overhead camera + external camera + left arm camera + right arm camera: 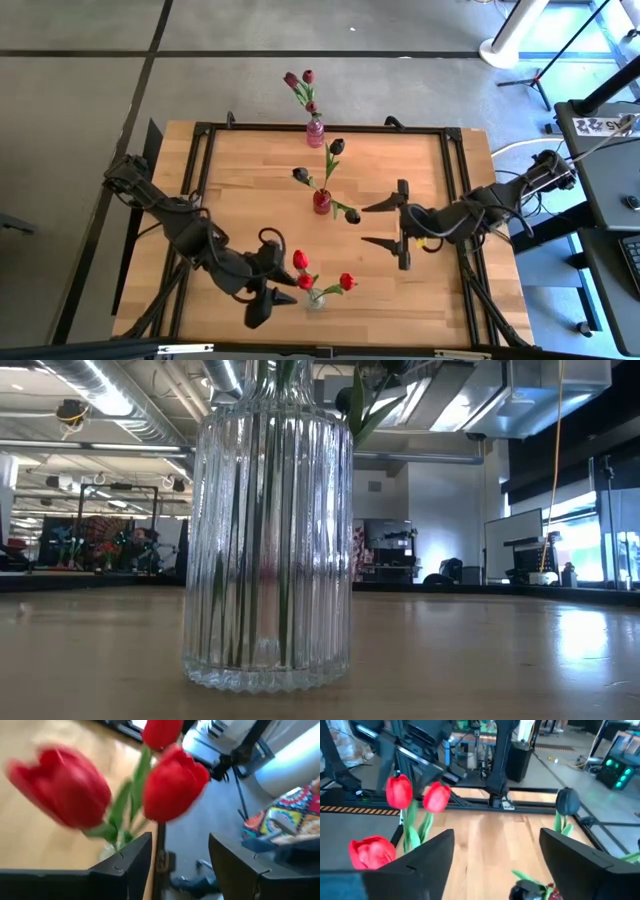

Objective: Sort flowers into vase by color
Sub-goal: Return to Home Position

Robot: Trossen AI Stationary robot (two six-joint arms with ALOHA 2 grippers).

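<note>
Across the table [250,170] we see both arms reaching inward. The left arm [190,230] runs from the left edge toward the side where the low camera sits, and the right arm [480,205] stretches from the right edge toward the middle.

Three vases stand in a rough line down the centre: the pink vase [315,133] at the far edge, the red vase [322,202] mid-table, and the clear vase [315,298] closest to the low camera. Every flower we can find is in a vase. The maroon tulips [308,76] are in the pink one, the dark tulips [337,146] in the red one, and three red tulips [300,260] in the clear one. Their stems are roughly upright and fan outward. None lie on the wood.

Going home turns on the clear vase. The left gripper [278,285] is the nearer one. It sits just beside the vase on its left, up level with the tulip heads and clear of the glass. The red heads stand directly ahead of it. Its fingers [125,865] are about half open and hold nothing. We judge it should back out along its own arm, away from the vase, because a leaning stem or leaf could catch on a finger.

The right gripper [368,224] points at the red vase from just to its right, spread wider and also empty. One low dark head lies near its fingertips, so it too needs a straight retreat.
</note>
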